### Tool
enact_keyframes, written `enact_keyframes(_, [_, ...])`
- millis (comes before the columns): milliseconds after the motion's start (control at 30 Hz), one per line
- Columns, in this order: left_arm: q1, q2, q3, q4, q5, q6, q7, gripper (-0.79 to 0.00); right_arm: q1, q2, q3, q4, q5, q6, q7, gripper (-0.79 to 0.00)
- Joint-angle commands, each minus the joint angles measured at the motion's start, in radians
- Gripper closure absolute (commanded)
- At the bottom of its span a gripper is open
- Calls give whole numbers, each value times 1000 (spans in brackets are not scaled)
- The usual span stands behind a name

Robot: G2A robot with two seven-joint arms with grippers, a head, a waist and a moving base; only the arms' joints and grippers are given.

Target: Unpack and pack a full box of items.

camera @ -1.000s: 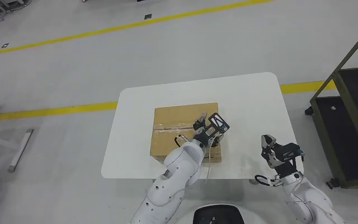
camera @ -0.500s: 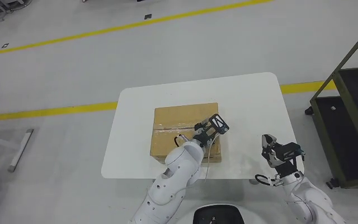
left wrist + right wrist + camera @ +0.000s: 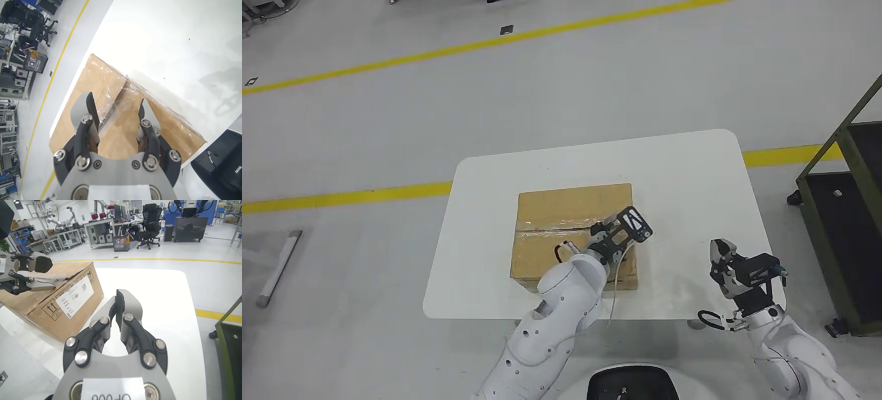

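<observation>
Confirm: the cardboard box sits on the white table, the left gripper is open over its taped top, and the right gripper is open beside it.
One error: the right gripper is shut, not open, as the right wrist view shows. The cardboard box does sit on the white table, with the left gripper open over its taped top.

The side of the box point(image 3: 71, 269) bears upward arrows point(image 3: 50, 308) and a white label point(image 3: 76, 295) — print unreadable.
</observation>
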Motion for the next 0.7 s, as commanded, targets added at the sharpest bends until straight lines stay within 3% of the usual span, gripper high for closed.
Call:
enact_keyframes(0, [-1, -1, 2, -2, 3, -6, 0, -536, -1, 0, 1, -1, 1, 1, -1, 0])
enact_keyframes(367, [-1, -4, -3, 15, 6, -14, -11, -566, -3, 1, 5, -4, 2, 2, -1, 0])
enact_keyframes(667, [-28, -14, 7, 58, 17, 11, 6, -369, -9, 2, 13, -6, 6, 2, -3, 0])
